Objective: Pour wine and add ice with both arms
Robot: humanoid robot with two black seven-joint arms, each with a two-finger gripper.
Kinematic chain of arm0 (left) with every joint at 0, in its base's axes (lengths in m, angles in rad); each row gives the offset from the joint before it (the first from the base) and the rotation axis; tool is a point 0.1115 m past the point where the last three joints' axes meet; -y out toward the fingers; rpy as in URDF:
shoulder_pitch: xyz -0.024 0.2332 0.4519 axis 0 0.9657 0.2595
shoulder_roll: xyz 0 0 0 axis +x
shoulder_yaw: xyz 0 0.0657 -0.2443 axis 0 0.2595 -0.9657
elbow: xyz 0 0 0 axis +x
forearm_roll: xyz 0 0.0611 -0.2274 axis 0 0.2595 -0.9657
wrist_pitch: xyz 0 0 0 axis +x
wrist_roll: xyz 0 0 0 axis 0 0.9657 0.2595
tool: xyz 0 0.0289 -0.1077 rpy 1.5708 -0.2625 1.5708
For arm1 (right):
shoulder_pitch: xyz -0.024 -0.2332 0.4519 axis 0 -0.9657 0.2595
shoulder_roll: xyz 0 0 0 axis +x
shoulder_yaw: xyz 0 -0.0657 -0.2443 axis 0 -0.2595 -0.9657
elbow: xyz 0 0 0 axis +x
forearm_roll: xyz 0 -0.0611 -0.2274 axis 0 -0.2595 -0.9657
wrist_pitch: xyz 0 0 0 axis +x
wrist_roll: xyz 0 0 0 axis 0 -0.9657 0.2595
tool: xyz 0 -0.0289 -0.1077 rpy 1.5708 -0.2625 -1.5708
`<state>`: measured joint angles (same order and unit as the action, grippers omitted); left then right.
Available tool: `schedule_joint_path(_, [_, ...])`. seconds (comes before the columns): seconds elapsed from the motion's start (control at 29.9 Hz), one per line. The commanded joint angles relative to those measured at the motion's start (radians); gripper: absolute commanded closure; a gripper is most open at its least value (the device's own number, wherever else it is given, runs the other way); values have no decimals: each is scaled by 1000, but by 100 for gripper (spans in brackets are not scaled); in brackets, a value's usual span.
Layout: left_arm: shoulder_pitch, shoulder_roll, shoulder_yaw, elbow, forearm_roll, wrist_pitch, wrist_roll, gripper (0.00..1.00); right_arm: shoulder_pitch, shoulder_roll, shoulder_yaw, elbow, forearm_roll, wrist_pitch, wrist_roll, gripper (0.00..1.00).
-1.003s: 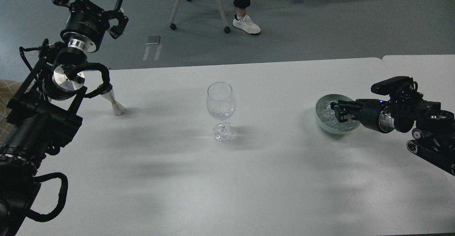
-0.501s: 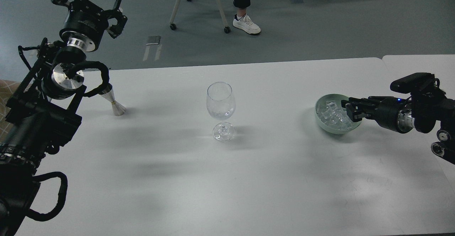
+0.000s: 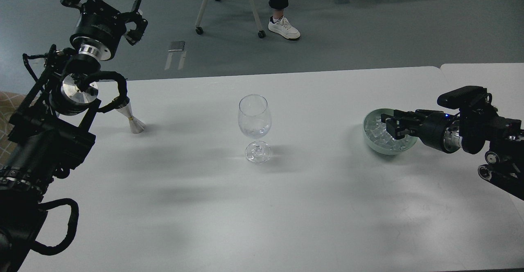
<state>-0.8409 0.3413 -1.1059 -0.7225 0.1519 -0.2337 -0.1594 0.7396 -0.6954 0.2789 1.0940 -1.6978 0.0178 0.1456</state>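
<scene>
A clear wine glass (image 3: 254,116) stands at the table's middle, empty. At the right, a pale green bowl (image 3: 369,140) holds ice (image 3: 377,134) cubes. My right gripper (image 3: 389,125) reaches in from the right over the bowl's rim, just above the ice. Its dark fingers are partly open and hold nothing. My left gripper (image 3: 105,6) is raised at the far left, beyond the table's back edge. It is open and empty.
A small metal cone-shaped measuring cup (image 3: 132,118) stands on the white table (image 3: 262,206) at the left, partly behind my left arm's cable. A second table (image 3: 483,75) abuts at the right. Beyond the back edge are a wheeled chair (image 3: 229,1) and a person's leg (image 3: 282,14).
My right gripper stayed over the bowl and rose a little. The left arm shifted only slightly. The glass and bowl stayed put.
</scene>
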Motion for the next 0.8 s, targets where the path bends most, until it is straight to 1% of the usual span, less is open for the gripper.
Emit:
schedule_joint_path(0.0, [2,5,0,0,0,-3,0,3,-2,16,-1,-22,-3,1,0,55])
schedule_joint_path(0.03, [2,5,0,0,0,-3,0,3,-2,17,-3,-25,-5,1,0,53])
schedule_joint_path(0.13, [3,5,0,1,-2,-3,-2,3,0,17,-3,-37,-5,1,0,52])
schedule_joint_path(0.5, [14,5,0,1,-2,-3,-5,3,1,74,-4,-75,-5,1,0,53])
schedule_joint_path(0.77, [17,5,0,3,-2,-4,-6,3,0,77,-9,-85,-8,1,0,54])
